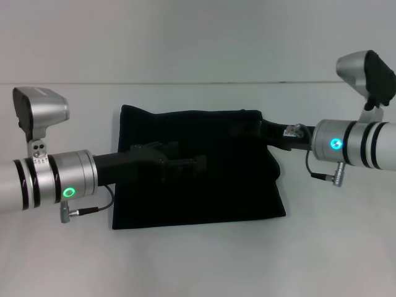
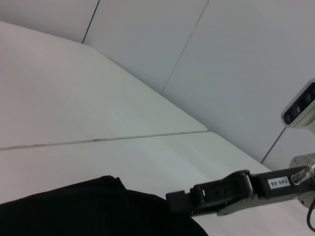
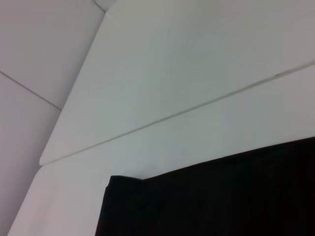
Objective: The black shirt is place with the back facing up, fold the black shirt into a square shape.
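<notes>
The black shirt (image 1: 204,185) lies on the white table (image 1: 198,260) already folded into a nearly square block, so little looks left to do, while the left gripper (image 1: 185,162) and right gripper (image 1: 263,131) hang over the shirt, and the left claw is wide open, but I cannot tell if the right one is apart or together.

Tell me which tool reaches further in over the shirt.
The left tool: it lies over the middle of the black shirt. The right tool is only at the shirt's far right corner.
</notes>
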Tool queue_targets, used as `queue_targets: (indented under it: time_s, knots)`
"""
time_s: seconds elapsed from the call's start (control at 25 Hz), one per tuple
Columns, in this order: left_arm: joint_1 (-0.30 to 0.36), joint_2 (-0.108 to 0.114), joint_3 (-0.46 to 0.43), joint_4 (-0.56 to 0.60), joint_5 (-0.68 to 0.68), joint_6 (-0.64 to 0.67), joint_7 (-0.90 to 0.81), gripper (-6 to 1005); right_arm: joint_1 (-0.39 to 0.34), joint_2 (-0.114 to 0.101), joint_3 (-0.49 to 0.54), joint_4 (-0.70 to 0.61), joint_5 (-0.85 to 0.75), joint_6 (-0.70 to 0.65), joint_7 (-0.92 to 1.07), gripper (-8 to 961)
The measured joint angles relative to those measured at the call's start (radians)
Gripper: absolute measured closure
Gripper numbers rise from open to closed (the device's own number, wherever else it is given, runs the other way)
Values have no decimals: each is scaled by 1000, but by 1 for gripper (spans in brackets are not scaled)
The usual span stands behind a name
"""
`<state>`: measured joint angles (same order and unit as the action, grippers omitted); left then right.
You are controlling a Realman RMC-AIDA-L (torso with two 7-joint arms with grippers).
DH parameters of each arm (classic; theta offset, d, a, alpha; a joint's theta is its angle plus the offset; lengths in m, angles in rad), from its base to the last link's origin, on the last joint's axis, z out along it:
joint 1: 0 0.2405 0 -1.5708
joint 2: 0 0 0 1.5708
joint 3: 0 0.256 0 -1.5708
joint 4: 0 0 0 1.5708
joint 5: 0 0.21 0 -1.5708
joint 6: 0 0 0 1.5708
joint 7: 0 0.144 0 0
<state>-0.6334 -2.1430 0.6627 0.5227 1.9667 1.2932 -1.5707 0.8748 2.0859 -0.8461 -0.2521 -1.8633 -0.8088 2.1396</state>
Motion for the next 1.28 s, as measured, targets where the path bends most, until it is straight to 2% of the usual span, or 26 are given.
queue_targets:
  time_s: [0.44, 0.64, 0.84, 1.08, 1.28]
  knots:
    - [-5, 0, 6, -2, -3, -2, 1, 49, -28, -1, 4, -21, 33, -40, -64, 677]
    - [-5, 0, 6, -2, -2, -1, 2, 49, -35, -1, 4, -29, 34, -37, -67, 908]
    - [-3, 0, 6, -4, -4, 0, 2, 49, -59, -1, 6, -60, 45, -53, -81, 947]
    - [-2, -3, 6, -5, -7, -2, 1, 49, -75, -10, 6, -63, 46, -55, -77, 935]
    - [-2, -4, 5, -5, -8, -7, 1, 50, -83, -10, 6, -58, 46, -45, -72, 926]
